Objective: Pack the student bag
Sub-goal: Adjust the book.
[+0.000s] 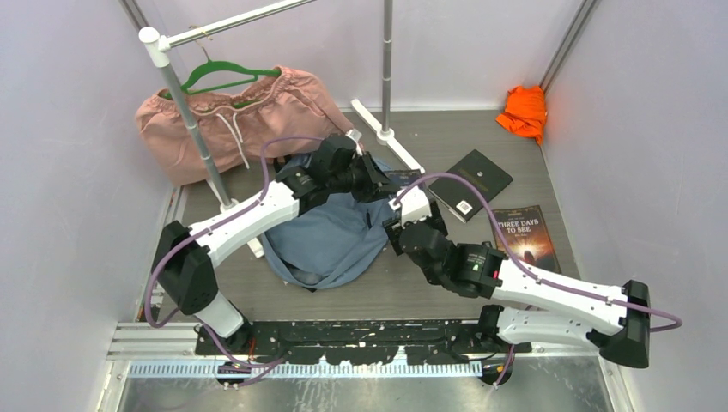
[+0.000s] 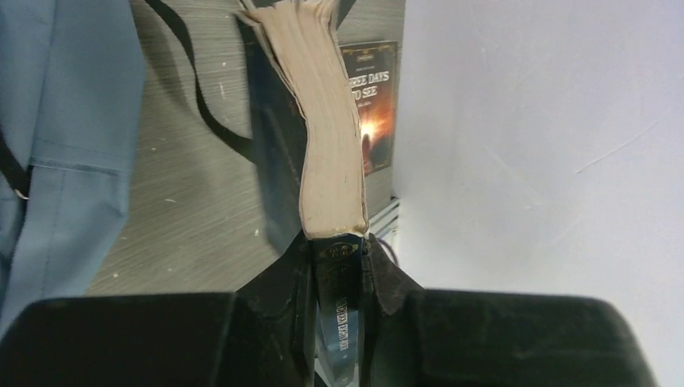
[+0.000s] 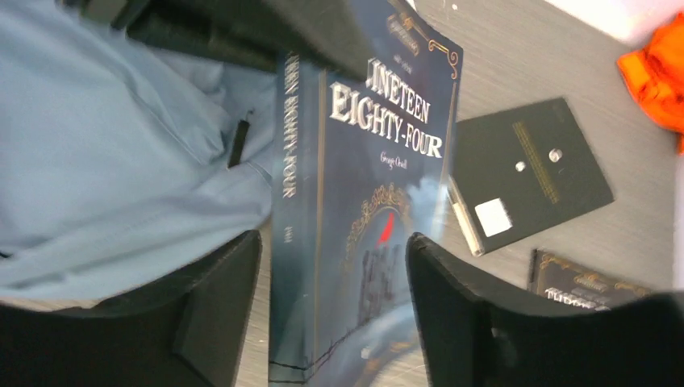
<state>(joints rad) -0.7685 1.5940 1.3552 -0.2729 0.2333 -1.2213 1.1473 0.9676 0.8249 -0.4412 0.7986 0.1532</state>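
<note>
The dusty-blue student bag [image 1: 330, 236] lies crumpled on the table between the two arms. A dark blue paperback, "Nineteen Eighty-Four" [image 3: 363, 193], is held above the bag's right edge. My left gripper [image 2: 340, 266] is shut on the book's spine end, and the cream page block [image 2: 331, 145] sticks out ahead of the fingers. My right gripper [image 3: 332, 274] is open. Its fingers [image 3: 218, 298] stand on either side of the book's other end, with a gap showing on the spine side. In the top view the left gripper [image 1: 378, 182] and right gripper [image 1: 403, 225] meet at the book.
A black book [image 1: 470, 182] and "Three Days to See" [image 1: 524, 236] lie to the right of the bag. An orange cloth [image 1: 524, 112] sits in the far right corner. A pink garment [image 1: 232, 120] hangs on a green hanger from the rack [image 1: 193, 129] at the back left.
</note>
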